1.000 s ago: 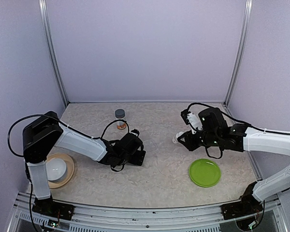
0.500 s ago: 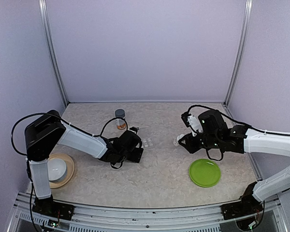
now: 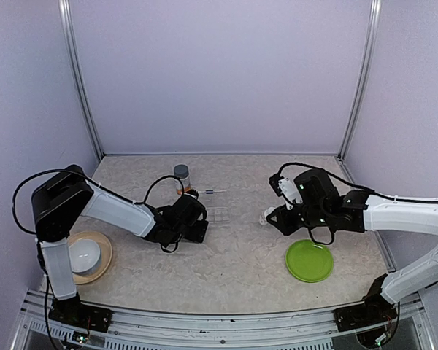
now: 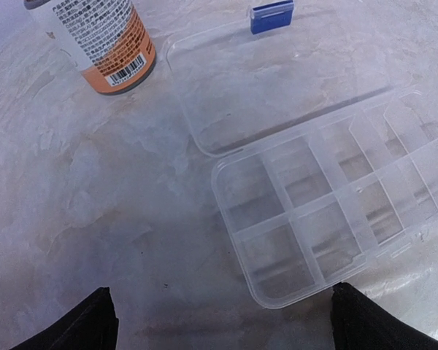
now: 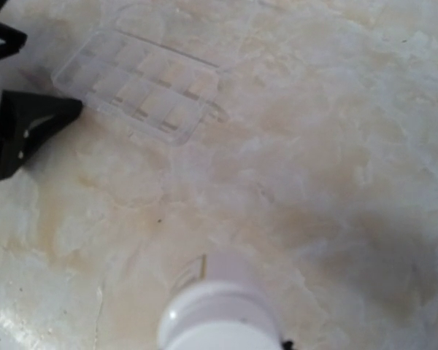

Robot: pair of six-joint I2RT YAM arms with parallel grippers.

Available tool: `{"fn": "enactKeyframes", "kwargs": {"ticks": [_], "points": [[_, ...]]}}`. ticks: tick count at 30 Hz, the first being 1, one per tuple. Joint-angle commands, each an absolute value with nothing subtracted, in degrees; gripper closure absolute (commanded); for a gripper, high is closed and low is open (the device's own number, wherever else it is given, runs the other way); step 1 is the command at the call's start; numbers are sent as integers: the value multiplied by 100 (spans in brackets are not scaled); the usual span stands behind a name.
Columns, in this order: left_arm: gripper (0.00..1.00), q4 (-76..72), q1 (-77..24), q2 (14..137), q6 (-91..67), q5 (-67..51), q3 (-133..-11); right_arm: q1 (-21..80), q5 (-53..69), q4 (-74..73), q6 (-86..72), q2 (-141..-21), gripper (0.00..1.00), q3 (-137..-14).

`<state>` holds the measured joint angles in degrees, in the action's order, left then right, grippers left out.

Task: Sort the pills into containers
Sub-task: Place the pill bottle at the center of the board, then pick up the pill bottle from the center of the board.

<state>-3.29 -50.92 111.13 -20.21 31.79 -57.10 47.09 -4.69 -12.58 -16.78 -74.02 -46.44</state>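
Left gripper (image 4: 220, 306): jaws spread wide, nothing held between them. A clear compartment tray (image 4: 328, 211) lies just ahead of the fingertips and to their right. Its lid (image 4: 263, 87) is folded back flat on the table beyond it. Every compartment that can be seen looks empty. The bottle (image 4: 95, 40) stands upright ahead and to the left of this gripper, gray cap on, near the lid but apart from it.

Right gripper (image 3: 272, 216): closed on the small vial (image 5: 217, 321), white cap on. The vial is lifted clear of the table. The green plate (image 3: 309, 260) lies near this hand, toward the arm's base.

Progress, as judged — early. No pills can be made out anywhere in view and both containers are capped, so nothing is counted as sorted. Remaining: containers to be opened, pills to be located and distributed — essentially the whole task.
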Motion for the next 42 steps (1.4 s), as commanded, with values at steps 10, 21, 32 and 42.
{"fn": "enactKeyframes", "kwargs": {"ticks": [10,21,32,42], "points": [[1,-526,-5211,9545,-2276,2781,-4665,5324,-315,-1354,-1248,-8755,76,-5115],[1,-583,-5407,8731,-2326,2742,-4245,5943,-662,-1709,-1090,-9949,70,-5940],[1,-861,-5559,8574,-1927,2323,-4343,6029,-458,-1761,-1105,-9392,28,-5992],[1,-245,-6093,9553,-911,1320,-5696,5679,-607,-1379,-1429,-7533,2,-4724]]}}
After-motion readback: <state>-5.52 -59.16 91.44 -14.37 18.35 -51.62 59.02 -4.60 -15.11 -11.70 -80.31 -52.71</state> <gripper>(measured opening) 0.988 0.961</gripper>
